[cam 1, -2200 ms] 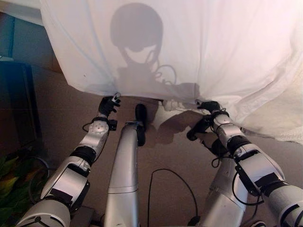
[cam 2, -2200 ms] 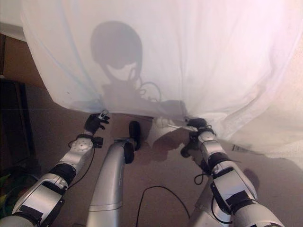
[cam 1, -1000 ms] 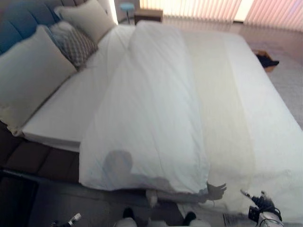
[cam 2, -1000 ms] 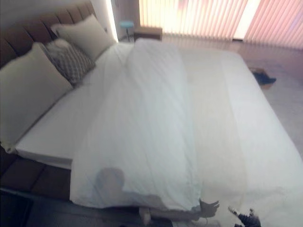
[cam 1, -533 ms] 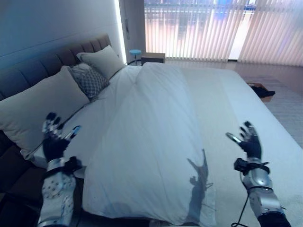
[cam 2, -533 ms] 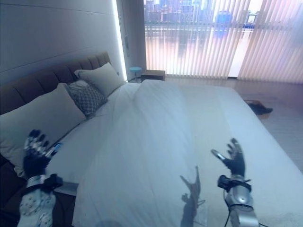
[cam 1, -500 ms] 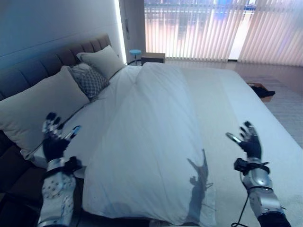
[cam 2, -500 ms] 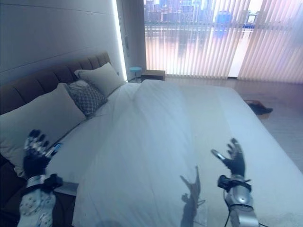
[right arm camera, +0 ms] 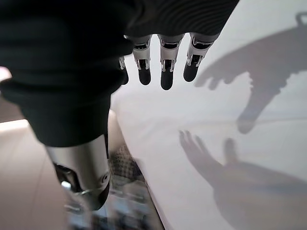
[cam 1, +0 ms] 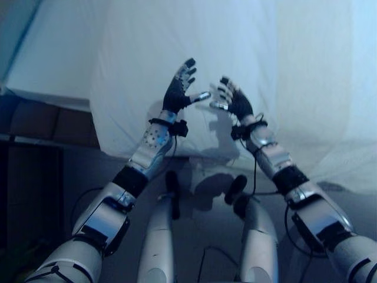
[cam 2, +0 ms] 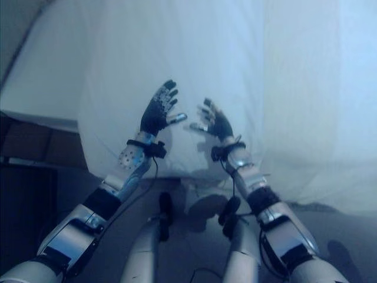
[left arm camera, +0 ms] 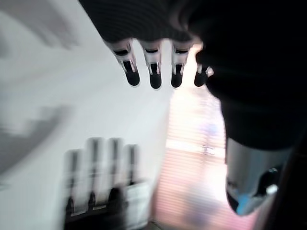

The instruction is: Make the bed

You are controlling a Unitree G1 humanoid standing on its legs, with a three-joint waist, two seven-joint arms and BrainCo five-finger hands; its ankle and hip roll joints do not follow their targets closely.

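A white duvet (cam 1: pixel 194 41) covers the bed and hangs over its near edge down toward the floor. Both my hands are raised side by side in front of that hanging edge, palms facing each other. My left hand (cam 1: pixel 178 88) is open with straight fingers and holds nothing. My right hand (cam 1: pixel 235 101) is open too, a short gap away from the left, with its thumb pointing toward it. In the right wrist view the duvet (right arm camera: pixel 249 57) lies past my straight fingers (right arm camera: pixel 165 64), with hand shadows on it. Neither hand touches the cloth.
Bare white mattress sheet (cam 1: pixel 53 53) shows left of the duvet, above the dark padded bed frame (cam 1: pixel 41 121). Brown floor (cam 1: pixel 200 236) lies below the bed edge. Pale window blinds (left arm camera: pixel 201 158) show in the left wrist view.
The camera has tipped down from the whole bed to its near edge. Both hands have come in from wide apart to close together at the middle.
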